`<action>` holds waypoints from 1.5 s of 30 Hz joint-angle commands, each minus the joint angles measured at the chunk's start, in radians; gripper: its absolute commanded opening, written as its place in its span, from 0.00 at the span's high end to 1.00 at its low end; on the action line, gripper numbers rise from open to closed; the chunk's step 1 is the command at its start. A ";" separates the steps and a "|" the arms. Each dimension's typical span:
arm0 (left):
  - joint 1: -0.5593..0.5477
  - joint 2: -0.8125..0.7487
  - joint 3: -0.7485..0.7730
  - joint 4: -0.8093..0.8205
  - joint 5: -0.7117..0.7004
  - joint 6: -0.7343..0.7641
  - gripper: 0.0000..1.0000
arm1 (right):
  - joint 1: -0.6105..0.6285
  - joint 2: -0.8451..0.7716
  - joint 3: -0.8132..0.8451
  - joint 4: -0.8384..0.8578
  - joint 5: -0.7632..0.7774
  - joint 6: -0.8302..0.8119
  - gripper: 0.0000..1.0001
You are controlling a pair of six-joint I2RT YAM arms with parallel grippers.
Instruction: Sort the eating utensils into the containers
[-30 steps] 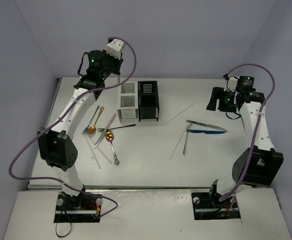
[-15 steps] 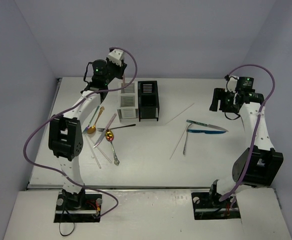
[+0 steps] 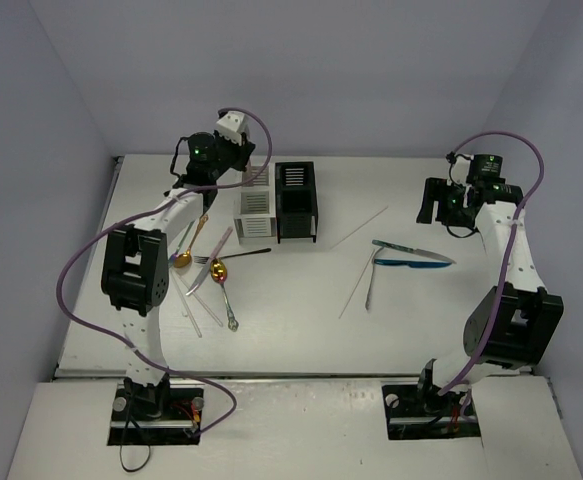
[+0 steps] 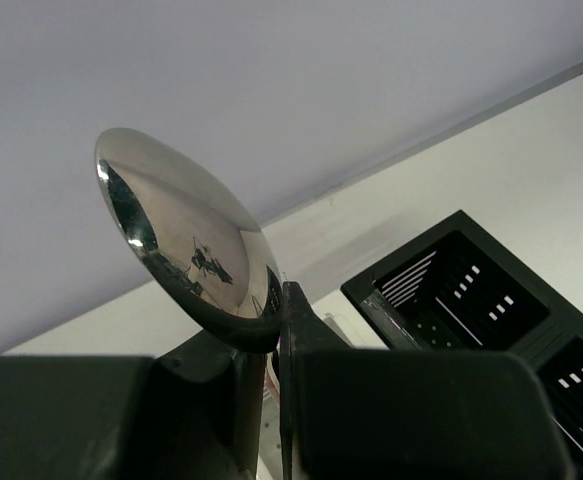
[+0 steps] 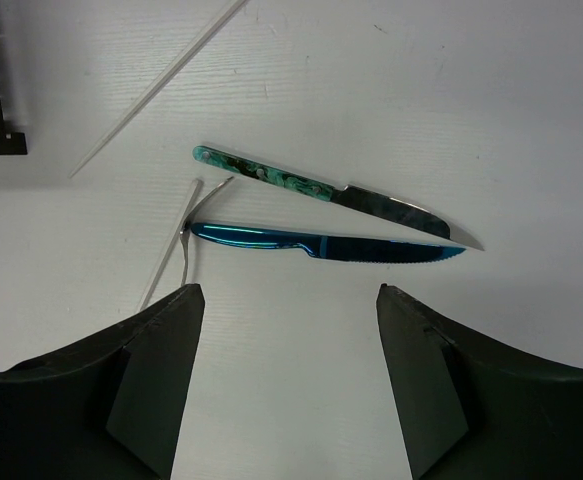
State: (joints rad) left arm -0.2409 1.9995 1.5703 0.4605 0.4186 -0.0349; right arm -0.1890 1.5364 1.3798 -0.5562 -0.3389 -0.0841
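On the desk point(image 3: 301, 330), upper centre, a white caddy point(image 3: 254, 206) and black caddy point(image 3: 295, 200) stand joined. Upper left, the left pincer point(image 4: 277, 318) clamps a mirror-bright silver spoon point(image 4: 193, 243), bowl up. The right pincer point(image 5: 286, 296) hangs partly open, empty, above a teal-marbled knife point(image 5: 271, 178) and a blue knife point(image 5: 271, 239).

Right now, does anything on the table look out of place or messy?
Nothing looks spilled or broken. What's out of place is loose cutlery: a crossed heap of utensils near the white caddy, to its left, and a teal knife and blue knife lying side by side on the right.
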 commanded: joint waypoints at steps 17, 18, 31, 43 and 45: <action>0.002 -0.118 -0.003 0.071 0.038 -0.054 0.43 | 0.021 -0.016 0.009 0.039 0.006 -0.001 0.31; 0.003 -0.136 0.003 0.053 0.043 -0.053 0.43 | 0.022 -0.022 0.011 0.039 0.006 -0.002 0.31; 0.082 -0.552 -0.080 -0.434 0.065 -0.057 0.43 | 0.033 -0.062 0.001 0.044 0.003 -0.054 0.30; 0.278 -0.679 -0.271 -0.881 0.095 0.089 0.43 | 0.060 -0.070 -0.084 0.070 0.011 -0.108 0.29; 0.278 -0.698 -0.312 -0.889 0.087 0.112 0.43 | 0.063 -0.076 -0.097 0.077 0.015 -0.108 0.29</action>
State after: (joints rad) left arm 0.0391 1.3581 1.3048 -0.3242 0.4934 -0.0109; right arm -0.1373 1.5120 1.2987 -0.5254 -0.3363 -0.1704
